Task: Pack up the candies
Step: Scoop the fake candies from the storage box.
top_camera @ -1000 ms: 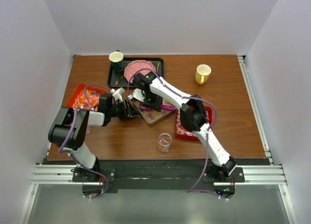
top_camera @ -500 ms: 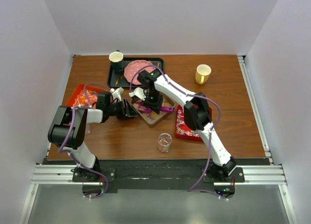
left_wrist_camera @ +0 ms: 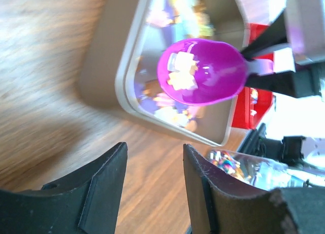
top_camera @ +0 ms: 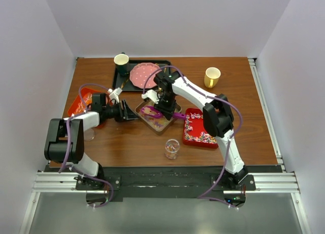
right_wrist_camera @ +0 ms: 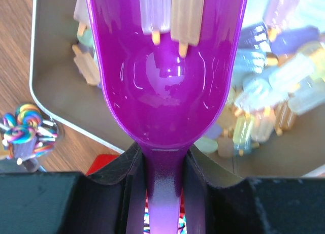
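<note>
My right gripper [top_camera: 163,103] [right_wrist_camera: 162,155] is shut on the handle of the purple scoop [top_camera: 154,112] [right_wrist_camera: 167,76], held over the tan tray [top_camera: 148,123] [right_wrist_camera: 51,92]. Two pastel candies [right_wrist_camera: 172,15] lie in the scoop's bowl, and several more pastel candies [right_wrist_camera: 274,87] fill the tray. In the left wrist view the scoop [left_wrist_camera: 200,71] hangs over the same tray [left_wrist_camera: 109,56]. My left gripper [top_camera: 127,112] [left_wrist_camera: 153,153] stands open and empty above bare wood, just left of the tray. A glass [top_camera: 171,148] [left_wrist_camera: 244,165] [right_wrist_camera: 23,132] holds swirled candies.
A red tray [top_camera: 200,128] of swirled candies lies right of the tan tray. Another red tray [top_camera: 80,102] with orange pieces is at the left. At the back stand a black tray [top_camera: 119,81] with a green cup [top_camera: 121,62] and pink plate [top_camera: 142,72], and a yellow mug [top_camera: 212,76].
My left gripper has drawn back to the left, away from the tan tray. My right gripper has turned a little, holding the scoop over the tray.
</note>
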`<state>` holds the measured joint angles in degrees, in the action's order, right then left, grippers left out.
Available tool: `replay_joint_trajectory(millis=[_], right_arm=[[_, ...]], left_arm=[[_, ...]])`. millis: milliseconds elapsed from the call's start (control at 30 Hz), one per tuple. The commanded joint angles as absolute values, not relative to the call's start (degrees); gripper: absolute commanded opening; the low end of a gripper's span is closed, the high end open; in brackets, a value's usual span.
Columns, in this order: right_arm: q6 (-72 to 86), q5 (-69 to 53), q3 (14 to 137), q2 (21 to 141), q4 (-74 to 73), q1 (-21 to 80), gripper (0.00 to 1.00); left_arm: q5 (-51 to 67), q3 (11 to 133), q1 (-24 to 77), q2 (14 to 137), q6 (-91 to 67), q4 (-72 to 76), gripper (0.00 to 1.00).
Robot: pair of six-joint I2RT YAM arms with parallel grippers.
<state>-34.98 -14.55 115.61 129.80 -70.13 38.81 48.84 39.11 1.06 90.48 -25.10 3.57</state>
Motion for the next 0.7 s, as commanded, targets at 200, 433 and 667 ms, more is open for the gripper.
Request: replay_joint_trajectory(millis=[200,433,667], right_arm=[[-37.4,-23.2,92.1,107.5,-45.5,35.8,0.0],[-50.0,-21.4,96.2,102.4,-64.4,35.6,0.0],[-62.9,-16.4,91.8,93.8,-79.9,35.5,0.0]], left_arm=[[58.5,45.3,0.4,83.4,-17.1,-3.0,0.56],[52.1,50.4,0.0,79.8,-8.6,-8.8,0.58],[51.6,52.5,-2.5,79.3,-8.0,-8.5,0.58]])
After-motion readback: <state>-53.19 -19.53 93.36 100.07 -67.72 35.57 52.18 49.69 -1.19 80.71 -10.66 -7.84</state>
